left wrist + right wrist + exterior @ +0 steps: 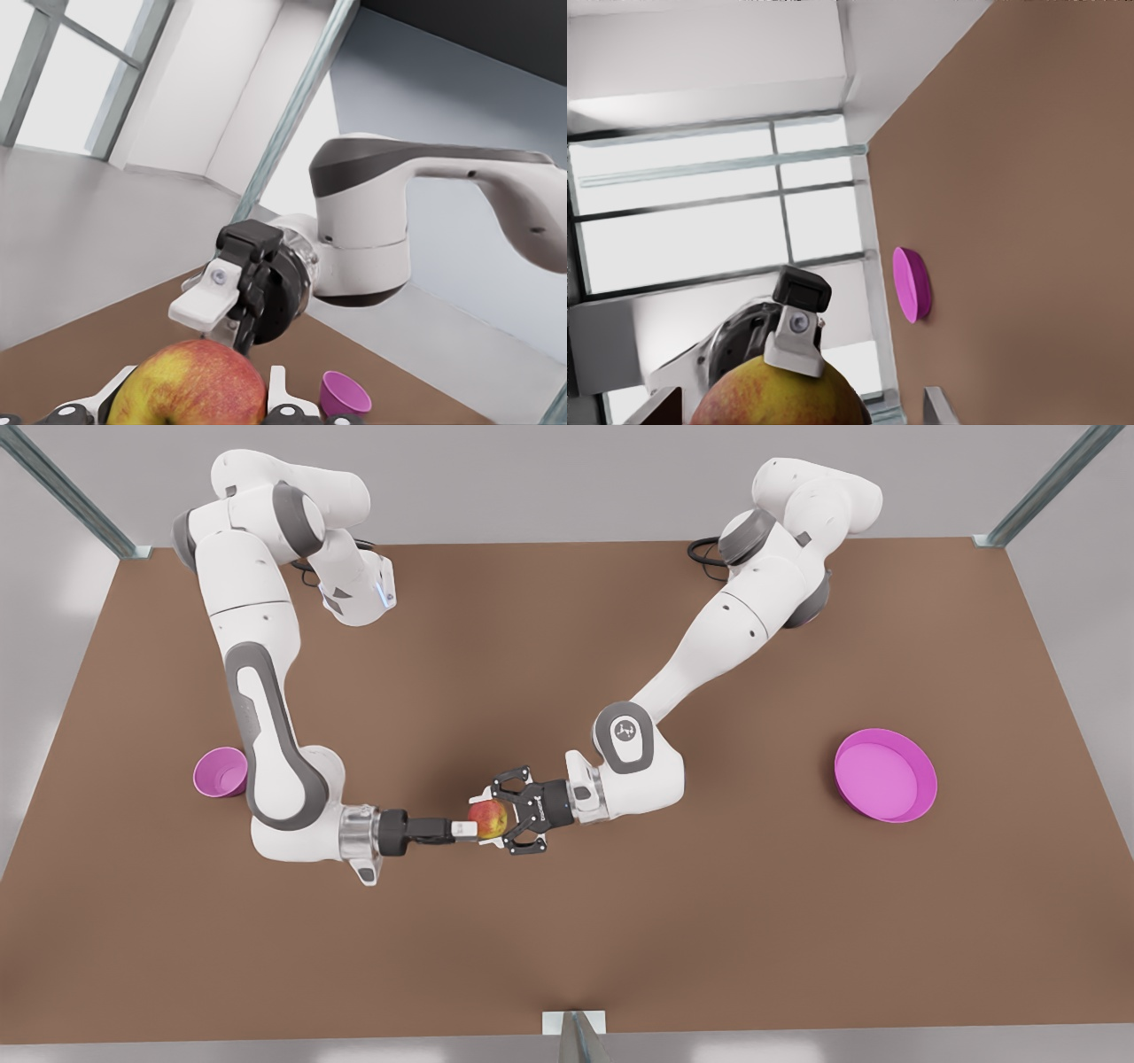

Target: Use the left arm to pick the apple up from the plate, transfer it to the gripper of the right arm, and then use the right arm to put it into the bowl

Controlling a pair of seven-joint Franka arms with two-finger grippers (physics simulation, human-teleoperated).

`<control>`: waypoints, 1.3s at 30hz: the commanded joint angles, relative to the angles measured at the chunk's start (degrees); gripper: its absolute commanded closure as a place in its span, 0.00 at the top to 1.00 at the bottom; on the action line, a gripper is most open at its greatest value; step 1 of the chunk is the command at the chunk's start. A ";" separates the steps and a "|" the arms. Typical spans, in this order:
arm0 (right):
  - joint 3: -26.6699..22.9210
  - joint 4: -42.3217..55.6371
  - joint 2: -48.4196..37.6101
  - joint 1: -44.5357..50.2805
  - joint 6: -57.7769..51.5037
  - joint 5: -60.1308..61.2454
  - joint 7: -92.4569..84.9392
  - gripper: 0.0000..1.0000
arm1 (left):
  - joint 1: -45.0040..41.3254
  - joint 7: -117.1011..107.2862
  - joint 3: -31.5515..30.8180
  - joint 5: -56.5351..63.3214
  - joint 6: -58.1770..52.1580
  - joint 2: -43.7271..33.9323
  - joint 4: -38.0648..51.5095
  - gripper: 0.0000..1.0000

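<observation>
Pickup done: left gripper (pixel 485 818) pinches apple (pixel 489 820) mid-table. Right gripper (pixel 464 830) straddles it, fingers spread. Handover and bowl (pixel 219 771) drop remain.

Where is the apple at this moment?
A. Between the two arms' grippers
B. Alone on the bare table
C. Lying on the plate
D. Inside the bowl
A: the apple sits between the fingers of the left gripper, with the right gripper meeting it from the other side, far from both the plate and the bowl.
</observation>
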 commanded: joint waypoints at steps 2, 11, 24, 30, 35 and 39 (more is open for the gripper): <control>0.03 0.06 -0.10 0.43 1.35 1.60 -7.18 1.00 | -0.04 4.44 -0.02 -0.01 -0.20 -0.11 0.03 0.72; 3.19 -2.85 -1.86 0.69 1.44 1.52 -6.74 1.00 | 0.14 4.35 -0.02 -0.01 -0.20 -0.20 -0.06 0.72; 3.46 -1.53 -1.24 1.92 4.87 3.27 -7.18 0.54 | 0.14 4.35 -0.02 -0.01 -0.20 -0.20 -0.06 0.72; 3.46 -1.53 -1.24 1.92 4.87 3.19 -7.18 0.54 | 0.22 4.09 -0.02 -0.01 -0.20 -0.46 -0.24 1.00; 3.37 -3.11 -2.73 -0.54 2.50 -1.21 -6.92 0.55 | 4.70 3.47 0.34 0.43 -0.20 -6.35 -10.60 1.00; 3.37 -4.69 -3.96 -4.23 -0.93 -7.35 -7.18 0.55 | 15.16 -10.04 0.42 9.37 -3.19 -27.96 -40.65 1.00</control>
